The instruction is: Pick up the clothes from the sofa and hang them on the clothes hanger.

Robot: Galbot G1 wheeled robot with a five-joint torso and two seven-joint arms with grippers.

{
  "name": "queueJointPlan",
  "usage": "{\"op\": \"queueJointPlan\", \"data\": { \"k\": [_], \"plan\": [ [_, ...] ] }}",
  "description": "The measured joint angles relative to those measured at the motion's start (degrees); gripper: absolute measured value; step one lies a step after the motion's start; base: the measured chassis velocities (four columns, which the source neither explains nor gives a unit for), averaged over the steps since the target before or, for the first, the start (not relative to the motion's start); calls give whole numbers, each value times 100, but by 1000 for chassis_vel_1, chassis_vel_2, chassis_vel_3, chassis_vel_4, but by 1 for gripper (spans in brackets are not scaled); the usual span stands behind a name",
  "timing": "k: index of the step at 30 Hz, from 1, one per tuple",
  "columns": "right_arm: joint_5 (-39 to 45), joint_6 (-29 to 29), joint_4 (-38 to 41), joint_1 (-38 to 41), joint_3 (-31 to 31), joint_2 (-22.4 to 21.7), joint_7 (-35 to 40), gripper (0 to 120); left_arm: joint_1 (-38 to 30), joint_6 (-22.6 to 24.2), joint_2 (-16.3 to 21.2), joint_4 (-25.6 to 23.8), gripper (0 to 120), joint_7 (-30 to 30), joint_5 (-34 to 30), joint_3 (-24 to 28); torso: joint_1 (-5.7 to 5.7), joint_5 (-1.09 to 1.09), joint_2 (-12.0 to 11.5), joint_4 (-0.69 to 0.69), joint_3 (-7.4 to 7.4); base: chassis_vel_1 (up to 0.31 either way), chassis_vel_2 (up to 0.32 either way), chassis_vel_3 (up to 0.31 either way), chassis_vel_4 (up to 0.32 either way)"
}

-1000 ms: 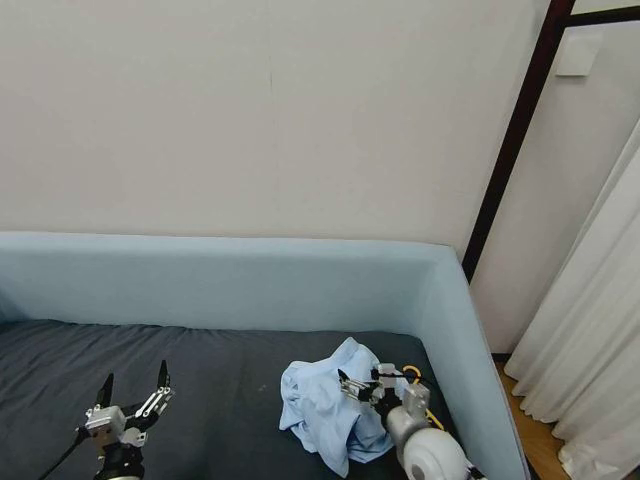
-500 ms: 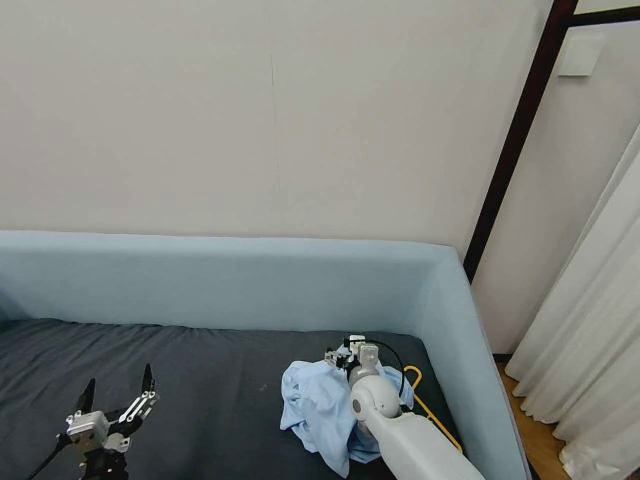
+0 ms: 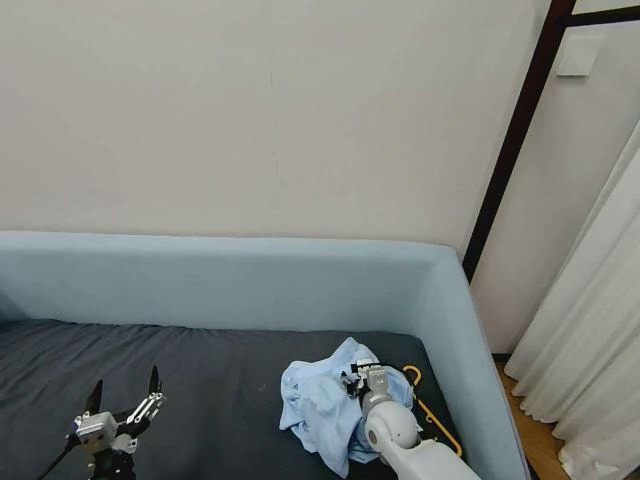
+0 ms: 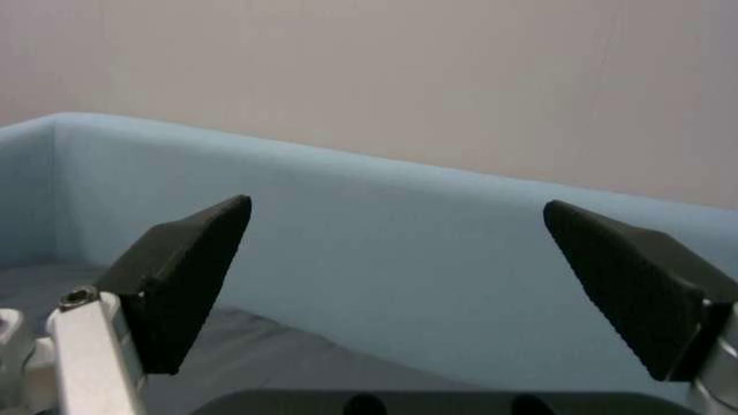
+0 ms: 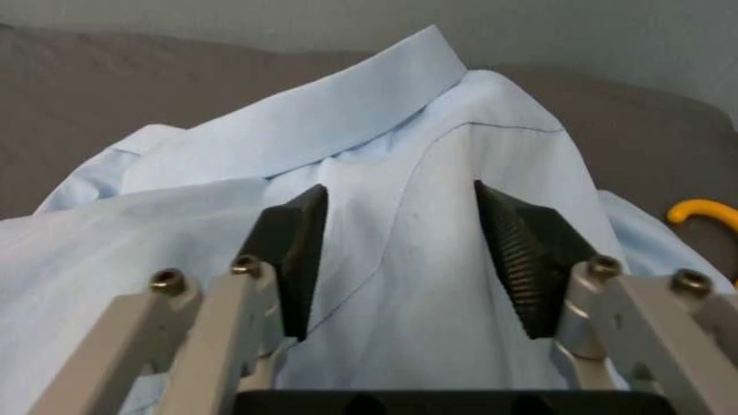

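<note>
1. Risk: the right end effector [image 5: 398, 197] is open, straddling a fold of the shirt [image 5: 403, 121] (crumpled at the sofa's [image 3: 250, 290] right end). It may pinch only one thin layer, so cloth slips.
2. The hanger [image 5: 703, 212] lies partly under the shirt and could snag.
3. The right wrist cam shows the fold btwn the jaws. The head cam shows the left end effector [image 3: 126, 380], open, over the sofa's left seat.

The right claw [image 5: 398, 251] stands with fingers spread, and the crumpled shirt [image 5: 381, 156] lies heaped straight ahead of it and under its tips. Past the shirt rises the sofa back [image 3: 250, 285]. On the claw's right, the yellow hanger [image 5: 701, 212] and then the sofa arm [image 3: 455, 340] close that side. On its left the dark seat [image 3: 210, 375] lies bare as far as the left claw [image 3: 125, 395], itself spread above the seat, with free air ahead up to the sofa back.
</note>
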Motion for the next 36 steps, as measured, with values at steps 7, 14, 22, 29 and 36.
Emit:
{"op": "queueJointPlan", "data": {
  "k": [7,14,22,29,36],
  "plan": [
    [-186,246,-37,-62,7,-35,-87,22,26,-47,35,12,100,-11,0,-20,0,0,0,0,0,0,0,0,0],
    [-240,817,-19,-96,-18,-72,-149,0,9,-74,39,51,100,-20,-6,-9,0,0,0,0,0,0,0,0,0],
    [159,2576,340,213,82,-243,-1391,0,-20,-121,30,79,100,-23,-21,-5,0,0,0,0,0,0,0,0,0],
    [1083,3080,1006,759,-6,-590,-2021,0,-28,-133,39,66,100,-24,-32,-6,0,-1,1,0,0,0,0,0,0],
    [1908,3145,1541,1896,-341,-836,-2081,0,-51,-87,36,-36,100,-27,-56,-9,-1,0,1,0,0,0,0,0,0]
  ]
}}
